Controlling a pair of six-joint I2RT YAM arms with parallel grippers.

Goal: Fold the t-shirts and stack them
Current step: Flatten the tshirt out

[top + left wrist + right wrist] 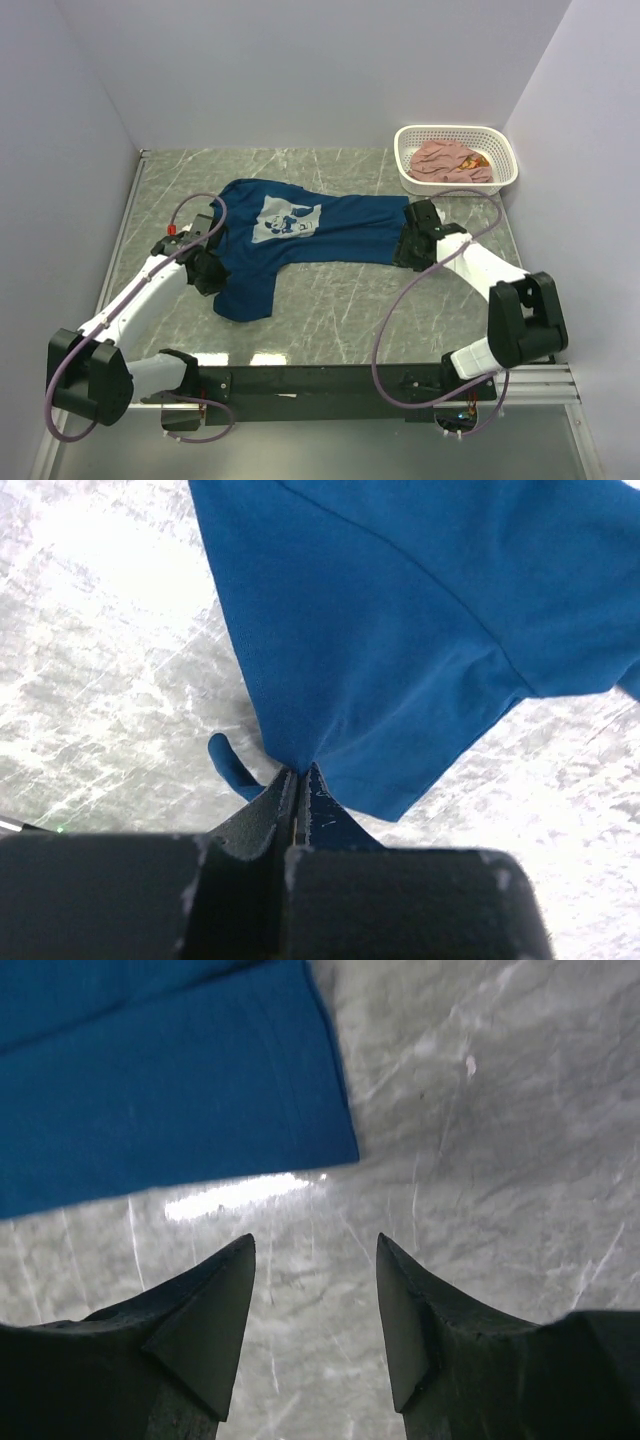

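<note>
- Progress: navy t-shirt [300, 245] lies spread across the marbled table [330, 330] with its white print [283, 220] facing up. Its far side is folded in lengthwise, and its lower left part looks bunched. The task is judged to be at an early stage.
- Outstanding work: pink t-shirt [447, 160] sits crumpled inside the white basket [505, 150] at the far right corner. The navy tee is only partly folded, the pink one is unfolded, and no stack exists.
- Left gripper [298, 772]: jaws together, clamped on an edge of the navy t-shirt at its left side.
- Right gripper [315, 1245]: jaws apart with nothing between them, held over bare table just beside the shirt's right-hand corner.
- Top view only: gives the whole layout, with the basket, the pink t-shirt and both arms at opposite ends of the navy t-shirt. Neither claw's state can be read from it.
- Left wrist view only: shows the blue cloth drawn to a point where it enters the closed jaws.
- Right wrist view only: shows the fingertips standing clear of the cloth corner, not touching it.
</note>
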